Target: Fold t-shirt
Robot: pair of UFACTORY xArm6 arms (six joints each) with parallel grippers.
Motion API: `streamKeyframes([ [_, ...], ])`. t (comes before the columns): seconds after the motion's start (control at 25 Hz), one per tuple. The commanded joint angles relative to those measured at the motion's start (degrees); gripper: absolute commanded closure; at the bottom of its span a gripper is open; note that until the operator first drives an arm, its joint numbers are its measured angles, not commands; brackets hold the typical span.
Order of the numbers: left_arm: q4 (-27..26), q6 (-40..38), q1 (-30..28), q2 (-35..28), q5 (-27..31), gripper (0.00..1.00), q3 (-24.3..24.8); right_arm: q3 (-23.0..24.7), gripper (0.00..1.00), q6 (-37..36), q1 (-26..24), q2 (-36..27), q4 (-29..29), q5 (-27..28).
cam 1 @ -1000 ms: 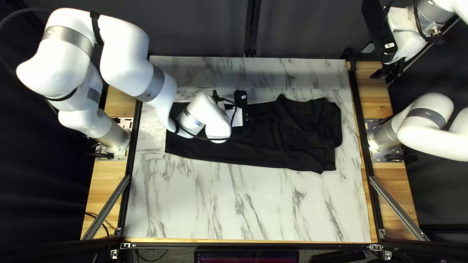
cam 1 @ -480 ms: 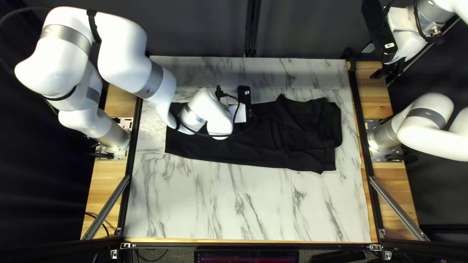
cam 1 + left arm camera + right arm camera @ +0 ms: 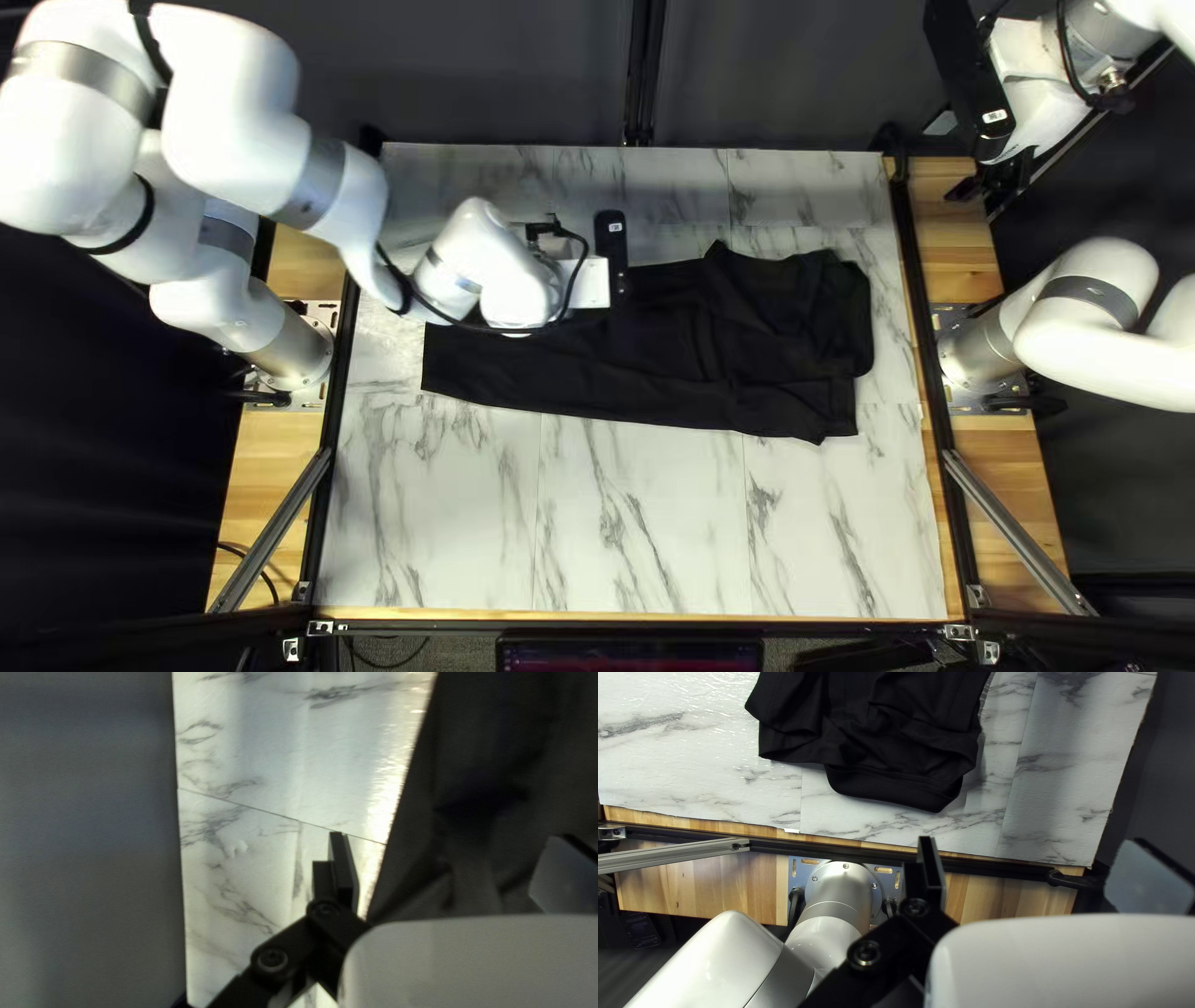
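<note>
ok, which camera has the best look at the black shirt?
Top left view: it shows nearly all of the shirt, hidden only where the left arm crosses it. Right wrist view has just the bunched end; left wrist view, only a dark stretch.

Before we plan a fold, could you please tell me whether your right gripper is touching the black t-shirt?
Apart. The top left view shows a bare strip of marbled tabletop between my right gripper and the t-shirt.
</note>
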Motion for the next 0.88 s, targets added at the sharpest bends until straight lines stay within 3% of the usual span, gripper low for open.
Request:
streamKeyframes([
  [0.04, -1.2, 4.1, 3.3, -5.5, -0.4, 0.0, 3.5, 0.0, 0.0, 0.0, 0.0, 0.0, 0.0, 0.0],
  [0.12, -0.4, 5.0, 5.4, -5.5, -1.3, 0.0, 3.7, 0.0, 0.0, 0.0, 0.0, 0.0, 0.0, 0.0],
  [0.24, 1.7, 7.5, 12.7, 0.3, -8.4, 0.0, 1.8, 0.0, 0.0, 0.0, 0.0, 0.0, 0.0, 0.0],
  [0.44, 3.1, 9.1, 18.3, 6.8, -15.7, 0.0, 0.2, 0.0, 0.0, 0.0, 0.0, 0.0, 0.0, 0.0],
  [0.72, 3.2, 5.2, 15.5, 9.4, -17.3, 0.0, 1.2, 0.0, 0.0, 0.0, 0.0, 0.0, 0.0, 0.0],
  [0.88, 1.8, 0.5, 8.7, 7.4, -15.1, 0.0, 3.6, 0.0, 0.0, 0.0, 0.0, 0.0, 0.0, 0.0],
])
